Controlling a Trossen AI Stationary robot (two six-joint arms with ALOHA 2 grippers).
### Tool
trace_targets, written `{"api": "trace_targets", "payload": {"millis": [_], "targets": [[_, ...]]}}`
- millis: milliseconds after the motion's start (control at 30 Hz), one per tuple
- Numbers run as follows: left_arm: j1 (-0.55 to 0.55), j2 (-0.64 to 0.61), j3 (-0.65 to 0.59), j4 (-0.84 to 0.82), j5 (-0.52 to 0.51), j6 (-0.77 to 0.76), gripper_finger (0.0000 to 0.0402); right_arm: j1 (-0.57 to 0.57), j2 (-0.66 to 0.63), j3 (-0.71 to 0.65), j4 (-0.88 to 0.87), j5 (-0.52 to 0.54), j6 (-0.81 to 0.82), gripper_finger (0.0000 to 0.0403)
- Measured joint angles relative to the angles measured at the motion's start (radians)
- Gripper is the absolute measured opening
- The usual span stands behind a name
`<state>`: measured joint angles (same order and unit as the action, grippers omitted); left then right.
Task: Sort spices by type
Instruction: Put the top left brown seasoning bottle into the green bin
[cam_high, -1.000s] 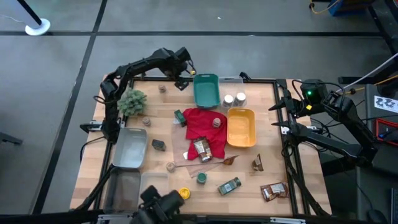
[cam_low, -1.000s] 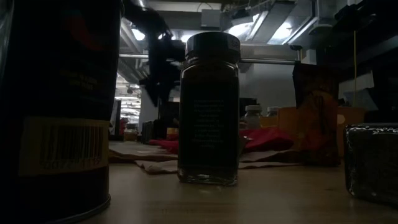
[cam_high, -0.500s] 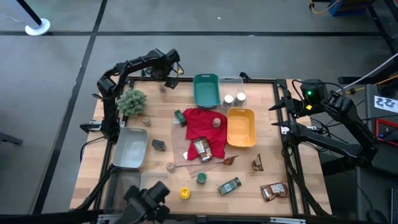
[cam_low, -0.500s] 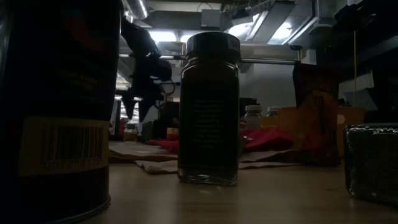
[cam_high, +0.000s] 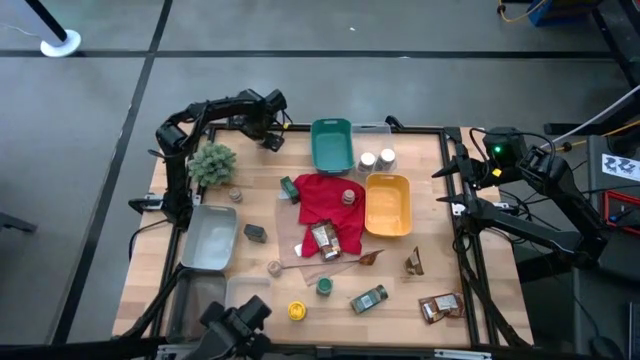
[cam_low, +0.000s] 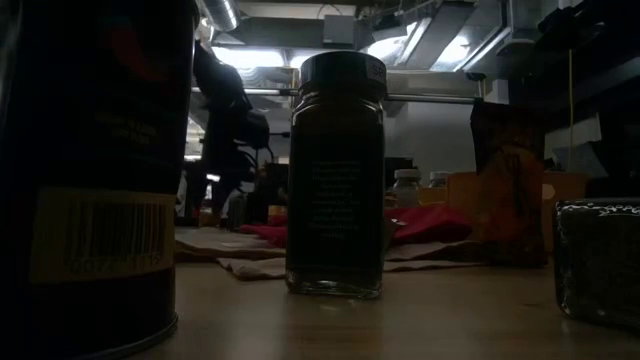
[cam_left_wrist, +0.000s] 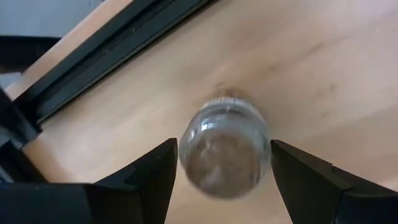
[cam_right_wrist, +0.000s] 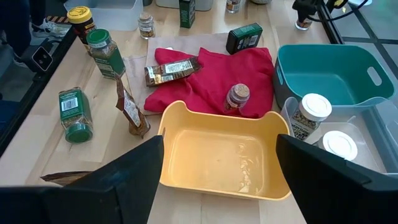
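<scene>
Wooden surface (cam_high: 420, 250) from above, strewn with spices (cam_high: 369, 298). Left gripper (cam_high: 268, 137) now out at eleven o'clock, well clear of the teal bin (cam_high: 331, 145) it hovered beside a second ago. Looks like lining up a fresh pick for sorting.

Down at surface level: tall dark jar (cam_low: 336, 175) front and centre. Behind it, left arm (cam_low: 225, 110) as a silhouette, shifted toward nine o'clock since a moment back.

Over to the left wrist: small jar (cam_left_wrist: 225, 149) dead between the fingers (cam_left_wrist: 158, 168), seen end-on, standing on bare wood. Spread wide on either side, not touching, nothing grasped yet.

Right wrist: right gripper (cam_right_wrist: 217, 152) released and empty, waiting at the three o'clock edge, looking over the yellow bin (cam_right_wrist: 219, 119) and red cloth (cam_right_wrist: 211, 78).
</scene>
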<state>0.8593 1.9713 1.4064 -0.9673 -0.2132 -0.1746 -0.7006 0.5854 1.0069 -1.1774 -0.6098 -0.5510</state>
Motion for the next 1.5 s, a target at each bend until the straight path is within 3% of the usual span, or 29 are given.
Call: {"api": "trace_targets", "payload": {"millis": [233, 467, 933, 1267, 1500], "targets": [[0.0, 0.001, -0.02, 0.055, 0.0, 0.0, 0.0235, 0.0, 0.0, 0.0, 0.0, 0.0, 0.0, 0.031], [-0.002, 0.0, -0.019, 0.05, -0.001, -0.005, 0.0172, 0.0, 0.0, 0.0, 0.0, 0.0, 0.0, 0.031], [-0.016, -0.075, -0.021, 0.031, 0.052, -0.007, 0.0172, 0.0, 0.0, 0.0, 0.001, 0.0, 0.0, 0.031], [-0.074, -0.225, -0.02, 0.071, 0.272, -0.057, 0.0172, 0.0, 0.0, 0.0, 0.002, 0.0, 0.0, 0.031], [-0.198, -0.25, -0.02, 0.309, 0.341, -0.081, 0.0172, 0.0, 0.0, 0.0, 0.002, 0.0, 0.0, 0.031]]}}
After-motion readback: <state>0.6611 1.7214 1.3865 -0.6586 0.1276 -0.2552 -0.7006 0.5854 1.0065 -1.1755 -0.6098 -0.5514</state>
